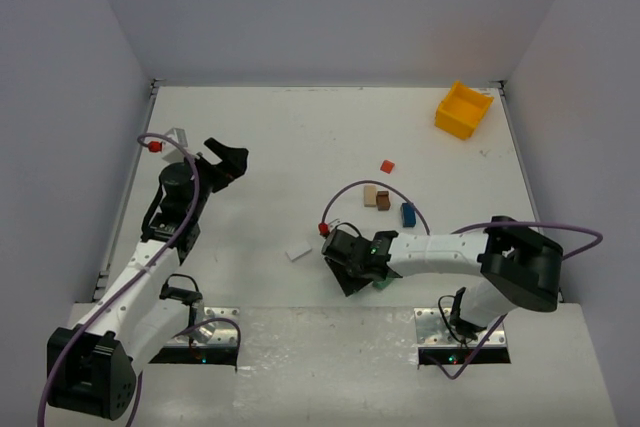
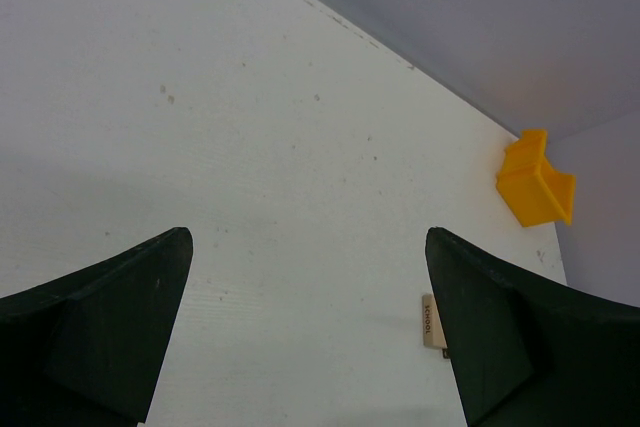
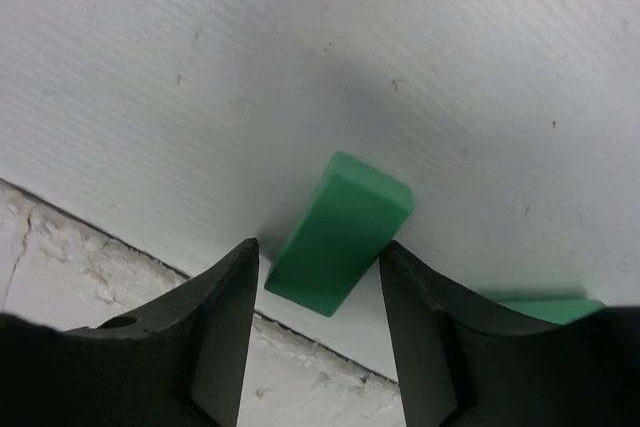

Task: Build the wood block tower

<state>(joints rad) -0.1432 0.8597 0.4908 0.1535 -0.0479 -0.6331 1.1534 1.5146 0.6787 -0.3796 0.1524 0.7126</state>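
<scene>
Right gripper [image 3: 318, 259] at the near edge of the table [image 1: 300, 137], jaws apart astride a skewed green block [image 3: 340, 232]. Left gripper [image 2: 308, 247] gapes, far left. No tower stands; loose blocks [image 1: 370, 195] lie mid-table. Best practice: square jaws to the block's long sides before closing.

second green block [image 3: 548, 305] mostly hidden behind right end effector [image 3: 318, 247]; tan block [image 2: 430, 322] half behind left end effector [image 2: 308, 237]

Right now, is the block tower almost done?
Not yet. Nothing is stacked: the red block, tan block, blue block and white block lie apart on the table. The right gripper sits around a green block, grip unclear. The left gripper is open and empty. All the stacking is left.
</scene>
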